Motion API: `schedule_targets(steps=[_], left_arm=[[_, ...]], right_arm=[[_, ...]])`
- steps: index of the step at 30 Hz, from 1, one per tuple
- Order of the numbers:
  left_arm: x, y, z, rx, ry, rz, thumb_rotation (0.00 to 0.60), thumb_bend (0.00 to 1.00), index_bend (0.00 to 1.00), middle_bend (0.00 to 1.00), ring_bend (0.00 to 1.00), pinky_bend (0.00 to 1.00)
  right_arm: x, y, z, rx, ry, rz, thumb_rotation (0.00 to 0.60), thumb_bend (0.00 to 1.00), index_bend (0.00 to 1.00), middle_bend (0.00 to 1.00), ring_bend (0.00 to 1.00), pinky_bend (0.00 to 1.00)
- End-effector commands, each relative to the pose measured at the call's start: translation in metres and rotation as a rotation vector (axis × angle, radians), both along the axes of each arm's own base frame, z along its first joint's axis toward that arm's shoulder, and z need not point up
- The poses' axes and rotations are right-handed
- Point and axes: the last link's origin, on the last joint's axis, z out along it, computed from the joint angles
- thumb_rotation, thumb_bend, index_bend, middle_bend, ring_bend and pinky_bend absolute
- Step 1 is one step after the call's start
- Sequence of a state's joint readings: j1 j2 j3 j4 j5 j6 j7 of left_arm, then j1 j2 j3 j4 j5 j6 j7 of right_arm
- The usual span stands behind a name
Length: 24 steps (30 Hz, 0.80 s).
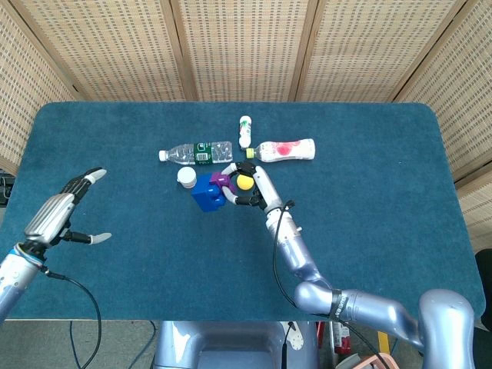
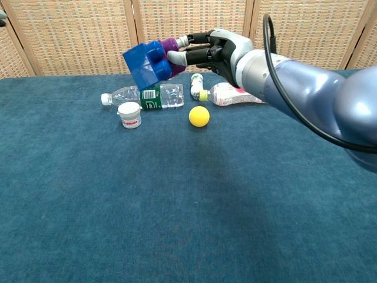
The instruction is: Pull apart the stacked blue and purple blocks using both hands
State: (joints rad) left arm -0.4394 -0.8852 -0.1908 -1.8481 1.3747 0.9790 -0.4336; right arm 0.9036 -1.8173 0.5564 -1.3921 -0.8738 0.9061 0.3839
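A blue block [image 1: 207,191] [image 2: 145,63] with a purple block [image 1: 221,181] [image 2: 173,49] stuck to it hangs in the air, tilted on its side. My right hand [image 1: 250,187] [image 2: 212,49] grips the purple end, fingers wrapped around it, high above the table [image 1: 384,192]. My left hand [image 1: 63,215] is raised over the left side of the table with its fingers spread and nothing in them, well apart from the blocks. The chest view shows only a fingertip of the left hand.
On the table lie a clear water bottle [image 1: 197,152] [image 2: 144,95], a white jar [image 1: 186,177] [image 2: 129,114], a yellow ball [image 1: 244,181] [image 2: 199,116], a pink-labelled bottle [image 1: 286,149] [image 2: 235,94] and a small white bottle [image 1: 245,131] [image 2: 197,86]. Wicker screens stand behind.
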Motion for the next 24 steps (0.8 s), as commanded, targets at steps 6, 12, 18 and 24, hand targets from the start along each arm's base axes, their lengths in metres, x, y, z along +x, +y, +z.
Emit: schedule_targets(steps=[6, 12, 18, 24], left_arm=[[0.046, 0.042, -0.029, -0.141, -0.079, 0.029, 0.600, 0.00, 0.00, 0.00, 0.00, 0.00], [0.073, 0.067, -0.047, -0.236, -0.070, 0.035, 0.600, 0.00, 0.00, 0.00, 0.00, 0.00], [0.097, 0.082, -0.055, -0.292, -0.036, 0.043, 0.600, 0.00, 0.00, 0.03, 0.00, 0.00], [0.111, 0.088, -0.067, -0.370, -0.038, 0.095, 0.600, 0.00, 0.03, 0.03, 0.00, 0.00]], right_arm=[[-0.001, 0.004, -0.005, 0.025, -0.005, -0.016, 0.600, 0.43, 0.62, 0.65, 0.24, 0.00], [-0.005, 0.010, -0.011, 0.042, 0.021, -0.013, 0.600, 0.43, 0.62, 0.65, 0.24, 0.00], [0.000, 0.014, -0.013, 0.049, 0.035, 0.007, 0.600, 0.43, 0.62, 0.65, 0.24, 0.00], [0.008, 0.017, -0.014, 0.052, 0.030, 0.013, 0.600, 0.43, 0.62, 0.65, 0.24, 0.00]])
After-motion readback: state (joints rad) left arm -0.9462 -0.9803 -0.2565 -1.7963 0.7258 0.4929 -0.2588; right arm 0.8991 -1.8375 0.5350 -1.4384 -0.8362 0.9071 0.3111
